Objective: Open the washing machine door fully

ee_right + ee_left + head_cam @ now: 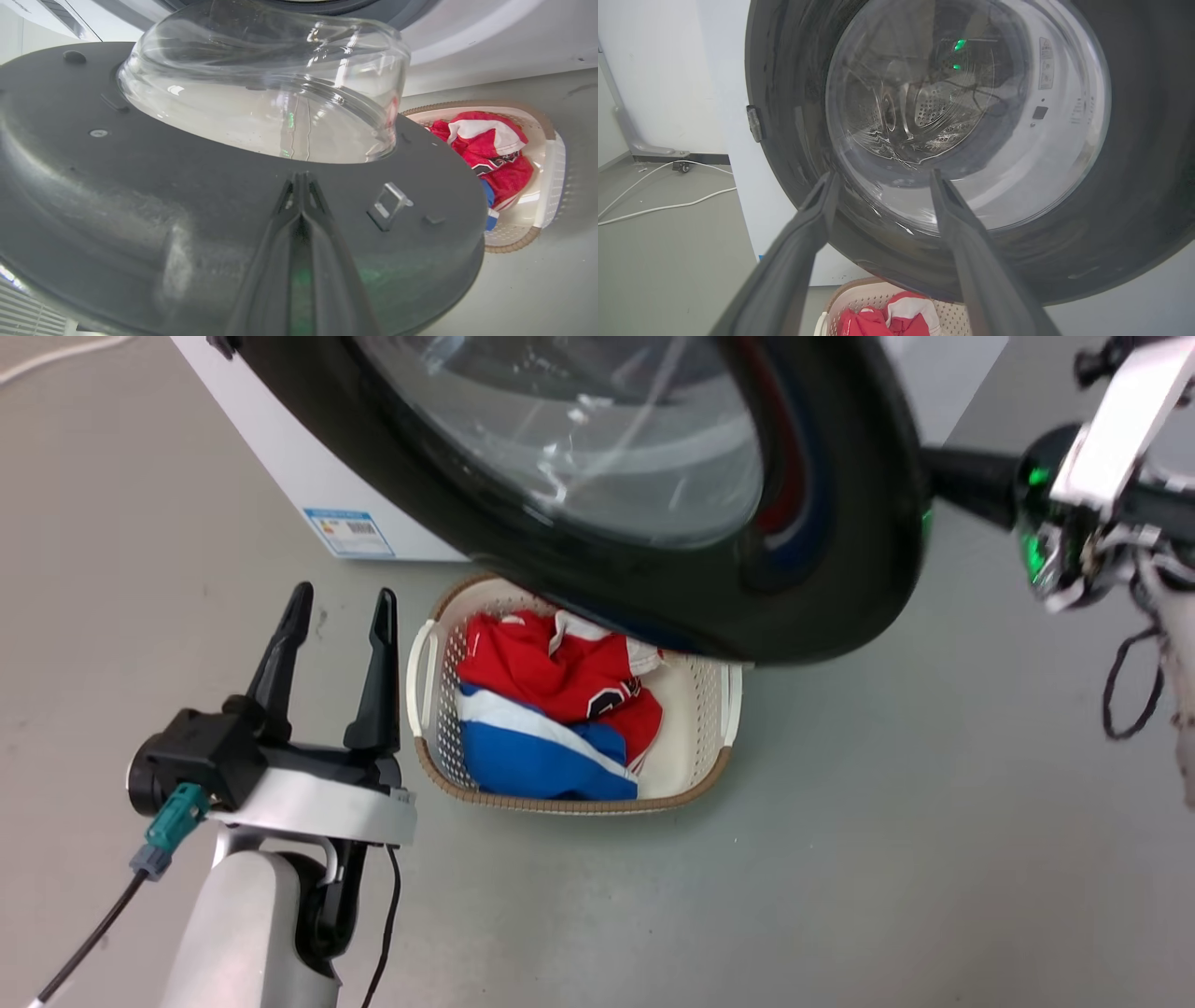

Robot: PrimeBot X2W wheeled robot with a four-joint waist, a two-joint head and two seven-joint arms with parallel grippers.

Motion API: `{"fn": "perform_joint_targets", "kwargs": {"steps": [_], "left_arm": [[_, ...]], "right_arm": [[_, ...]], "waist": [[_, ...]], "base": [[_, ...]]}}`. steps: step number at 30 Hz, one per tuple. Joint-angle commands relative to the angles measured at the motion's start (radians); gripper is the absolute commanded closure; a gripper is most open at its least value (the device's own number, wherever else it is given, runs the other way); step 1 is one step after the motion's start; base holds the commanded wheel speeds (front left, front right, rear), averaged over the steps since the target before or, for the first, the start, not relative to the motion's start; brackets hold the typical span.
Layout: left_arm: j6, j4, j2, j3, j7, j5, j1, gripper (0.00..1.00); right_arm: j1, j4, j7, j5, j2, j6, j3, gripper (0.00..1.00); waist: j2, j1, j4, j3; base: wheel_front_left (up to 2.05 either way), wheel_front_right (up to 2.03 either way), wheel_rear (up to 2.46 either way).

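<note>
The washing machine door [868, 523] stands swung out from the washing machine [280, 457], and its black ring hangs over the far end of the laundry basket [420, 672] on the grey floor [887, 849]. In the basket lies a heap of red, white and blue clothes [551, 709]. A blue label [348, 532] sits low on the machine's white front, just beside the door's edge.

Over on the right, the right gripper [938, 478] reaches in from the side, its dark fingers meeting the door's rim. From the right wrist, that right gripper [301, 179] has both fingers pressed together with nothing between them, tips laid against the grey inner face of the door [117, 196]. The clear glass bowl [261, 93] bulges up just beyond the tips, and a small latch hook [390, 205] sticks out just beside the fingers. Whether the tips truly touch the face is hard to tell.

Down at the lower left, the left gripper [342, 597] hovers beside the basket with its fingers spread wide and empty. From the left wrist, the left gripper [883, 177] points at the door's outer side [1134, 186], apart from it, with the steel drum [929, 112] visible through the glass. White cables [668, 205] trail across the floor near the wall.
</note>
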State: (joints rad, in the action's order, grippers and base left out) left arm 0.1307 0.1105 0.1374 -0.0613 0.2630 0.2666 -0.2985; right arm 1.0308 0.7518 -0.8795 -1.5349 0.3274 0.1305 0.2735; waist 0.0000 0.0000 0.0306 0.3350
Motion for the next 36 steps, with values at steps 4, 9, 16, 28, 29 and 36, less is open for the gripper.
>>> {"fn": "perform_joint_targets", "kwargs": {"steps": [4, 9, 16, 28, 29, 36], "left_arm": [[0.000, 0.010, -0.003, -0.001, 0.002, -0.007, 0.032, 0.00], [0.000, 0.020, -0.002, -0.008, 0.002, -0.009, 0.052, 0.00], [0.000, 0.037, 0.005, -0.027, 0.002, -0.010, 0.074, 0.00], [0.000, 0.064, 0.018, -0.062, 0.002, -0.009, 0.101, 0.00], [0.000, 0.064, 0.018, -0.064, 0.002, -0.010, 0.103, 0.00], [0.000, 0.070, 0.023, -0.076, 0.002, -0.012, 0.120, 0.00]], "right_arm": [[-0.106, -0.092, -0.023, -0.016, -0.021, 0.000, 0.019, 1.00], [-0.215, -0.208, -0.024, -0.005, -0.038, 0.000, 0.043, 1.00], [-0.338, -0.335, -0.030, -0.006, -0.090, 0.000, 0.082, 1.00], [-0.471, -0.414, -0.002, -0.001, -0.171, 0.000, 0.121, 1.00], [-0.477, -0.416, 0.004, 0.002, -0.177, 0.000, 0.123, 1.00], [-0.516, -0.420, 0.057, 0.012, -0.209, 0.000, 0.106, 1.00]], "waist": [[0.0000, 0.0000, -0.003, -0.050], [0.0000, 0.0000, 0.001, -0.086], [0.0000, 0.0000, 0.018, -0.130], [0.0000, 0.0000, 0.037, -0.175], [0.0000, 0.0000, 0.039, -0.178], [0.0000, 0.0000, 0.046, -0.200]], "base": [[0.00, 0.00, 0.00], [0.00, 0.00, 0.00], [0.00, 0.00, 0.00], [0.00, 0.00, 0.00], [0.00, 0.00, 0.00], [0.00, 0.00, 0.00]]}}
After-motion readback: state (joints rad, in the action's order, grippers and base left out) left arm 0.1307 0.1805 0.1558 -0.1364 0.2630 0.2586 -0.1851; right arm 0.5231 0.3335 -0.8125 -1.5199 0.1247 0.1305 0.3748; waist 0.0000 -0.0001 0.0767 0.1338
